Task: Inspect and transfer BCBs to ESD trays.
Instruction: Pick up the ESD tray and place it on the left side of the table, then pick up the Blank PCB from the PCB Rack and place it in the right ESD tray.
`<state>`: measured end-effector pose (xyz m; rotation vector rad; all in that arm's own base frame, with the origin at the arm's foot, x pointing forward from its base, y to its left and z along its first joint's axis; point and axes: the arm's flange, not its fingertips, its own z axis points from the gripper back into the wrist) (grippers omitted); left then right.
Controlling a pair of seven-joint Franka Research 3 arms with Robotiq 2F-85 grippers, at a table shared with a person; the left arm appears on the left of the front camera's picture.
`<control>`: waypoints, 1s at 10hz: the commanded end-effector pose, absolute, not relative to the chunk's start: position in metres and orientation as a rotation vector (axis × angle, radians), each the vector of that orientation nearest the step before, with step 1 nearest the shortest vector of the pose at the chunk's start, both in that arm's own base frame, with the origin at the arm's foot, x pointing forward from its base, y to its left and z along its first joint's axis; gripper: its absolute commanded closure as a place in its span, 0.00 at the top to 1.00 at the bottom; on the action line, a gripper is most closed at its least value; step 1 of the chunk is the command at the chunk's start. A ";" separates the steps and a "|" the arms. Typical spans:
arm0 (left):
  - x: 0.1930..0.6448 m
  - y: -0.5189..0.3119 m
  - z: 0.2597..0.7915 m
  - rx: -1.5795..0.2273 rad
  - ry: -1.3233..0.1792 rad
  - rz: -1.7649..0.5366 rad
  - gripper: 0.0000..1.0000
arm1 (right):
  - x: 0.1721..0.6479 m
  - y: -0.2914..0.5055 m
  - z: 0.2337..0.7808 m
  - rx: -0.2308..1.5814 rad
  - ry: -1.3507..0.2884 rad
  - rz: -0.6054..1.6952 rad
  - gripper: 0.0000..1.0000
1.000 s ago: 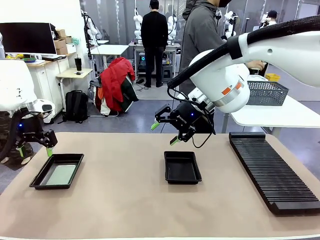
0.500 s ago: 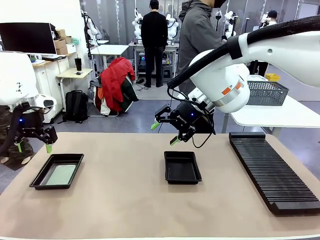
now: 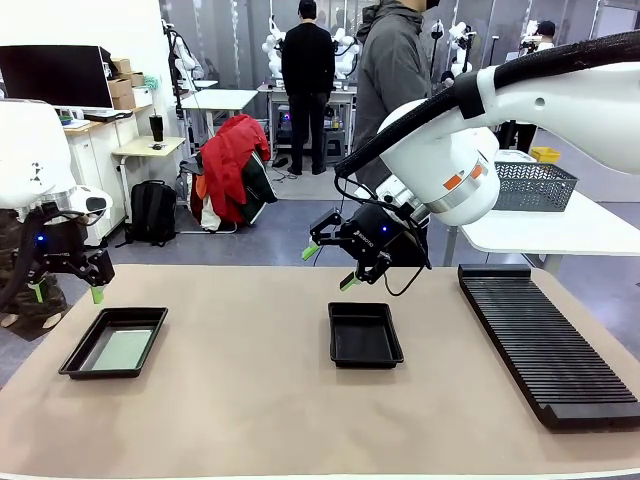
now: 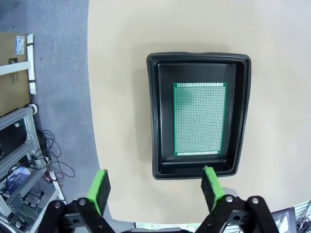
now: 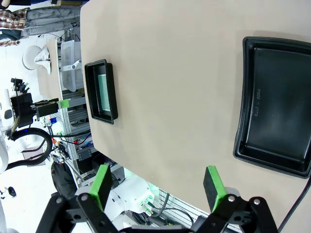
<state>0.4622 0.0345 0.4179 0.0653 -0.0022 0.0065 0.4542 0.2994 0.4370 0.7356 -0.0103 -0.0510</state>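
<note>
A green board (image 4: 199, 118) lies flat in the left tray (image 3: 72, 366) at lower left, and the centre tray (image 3: 365, 358) is bare. The left end effector (image 3: 67, 293) and right end effector (image 3: 329, 266) hang with fingers apart. The left one seems to be retreating, and it should rise straight, clear of the rim. It sits slightly higher than a second ago; the right one is unmoved.

The tan table (image 3: 240, 400) carries a left tray (image 3: 132, 316), a middle tray (image 3: 365, 338) and a ribbed rack (image 3: 545, 345).
</note>
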 end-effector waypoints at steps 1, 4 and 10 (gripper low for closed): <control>0.463 0.035 0.417 0.065 0.000 0.007 1.00 | 0.454 0.300 0.437 0.730 -0.010 -0.050 1.00; 0.463 0.035 0.417 0.065 0.000 0.007 1.00 | 0.454 0.300 0.437 0.730 -0.010 -0.050 1.00; 0.463 0.035 0.417 0.065 0.000 0.007 1.00 | 0.454 0.300 0.437 0.730 -0.010 -0.050 1.00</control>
